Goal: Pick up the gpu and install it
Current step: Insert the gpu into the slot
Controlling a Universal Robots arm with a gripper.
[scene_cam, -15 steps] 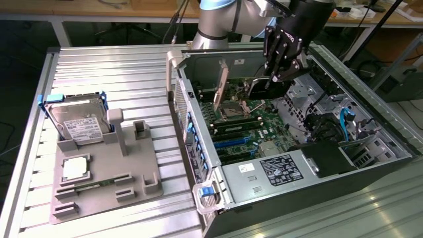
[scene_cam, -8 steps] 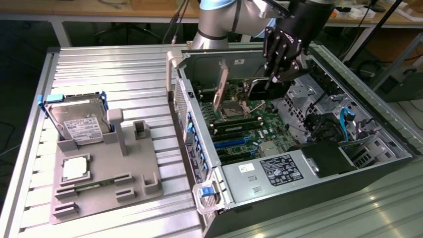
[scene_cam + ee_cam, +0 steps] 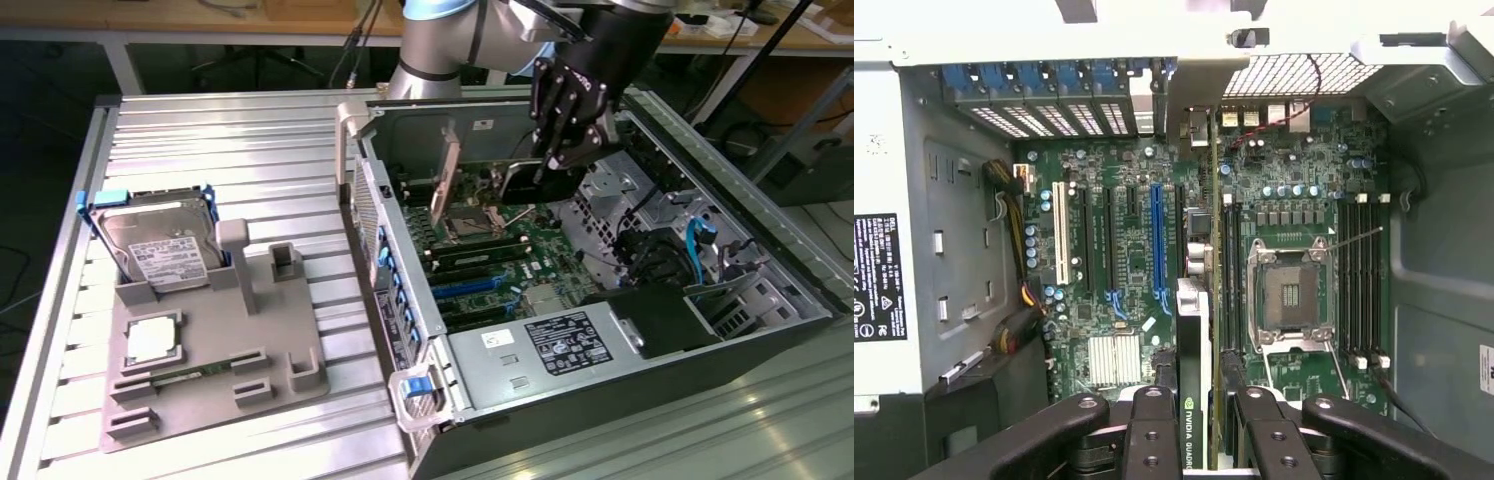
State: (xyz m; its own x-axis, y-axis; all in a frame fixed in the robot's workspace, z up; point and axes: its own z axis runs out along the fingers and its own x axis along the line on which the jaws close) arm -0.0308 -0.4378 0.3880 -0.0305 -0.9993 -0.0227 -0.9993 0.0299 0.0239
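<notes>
While inside the open computer case (image 3: 400, 330), grips the gpu (image 3: 1192, 340) edge-on with the gripper (image 3: 561, 160), jaws closed on the card's two flat faces, black fingers (image 3: 1152, 430) on either side. Holds it upright over the motherboard (image 3: 1124, 300), silver bracket end toward the rear wall and the row of blue clips (image 3: 1024, 80). Lines up, in the wrist view, between the blue slot (image 3: 1157, 240) and the empty CPU socket (image 3: 1291, 295); cannot tell whether the card's lower edge touches any slot. Close by on the board: a white slot (image 3: 1062, 235), a small finned heatsink (image 3: 1114, 358), black memory slots (image 3: 1359, 280) beyond the socket. Crowding the side: a yellow-and-black cable bundle (image 3: 1014, 250) and the labelled power supply (image 3: 567, 345). Well apart, toward the exterior view's left, on the slatted table (image 3: 227, 140): a grey holder (image 3: 287, 330) with the hard drive (image 3: 160, 250) standing in it, a processor chip (image 3: 154, 340) and a green RAM stick (image 3: 180, 378) lying flat.
</notes>
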